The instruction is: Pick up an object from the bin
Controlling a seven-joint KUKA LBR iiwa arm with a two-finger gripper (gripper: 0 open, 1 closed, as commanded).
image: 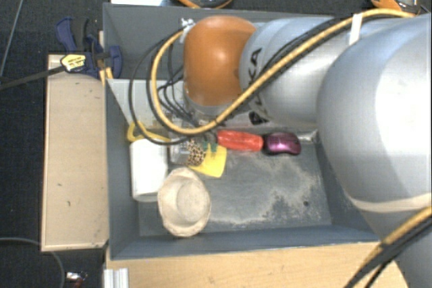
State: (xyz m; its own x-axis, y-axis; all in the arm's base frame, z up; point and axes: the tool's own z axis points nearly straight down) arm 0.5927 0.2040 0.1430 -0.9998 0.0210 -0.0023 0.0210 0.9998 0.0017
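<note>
The tool (181,152) hangs low over the left half of the bin (283,202), under the arm's orange cover (212,61). Only a bit of grey metal shows below the looping cables (154,77). I cannot tell whether the tool is apart or together, or whether anything is clamped in it.

Furthest left, at about 8 o'clock from the tool, a white block (147,168) lies against the bin's left wall. A yellow sliver (138,135) shows just above the block, at 9 o'clock from the tool. Whether it is a loose thing or part of the cables I cannot tell.

At 6 o'clock from the tool sits a beige bowl (183,202), open side up and near the front wall. Its rim touches the block's lower right corner.

Just beside the tool, at 3 o'clock, is a small spotted thing (196,153), brown with dark dots, the nearest item to the tip. It touches or overlaps a flat yellow piece (216,162) at its 4 o'clock, which lies just above the bowl's rim.

Further right, at 2 o'clock from the yellow piece, a long red thing (239,141) lies crosswise. Its right end is next to a rounded purple thing (282,144), and both sit partly under the arm's shadow along the back of the floor.

The floor at 5 o'clock from the purple thing is dusty grey metal. The silver arm (378,111) covers the bin's right side.
</note>
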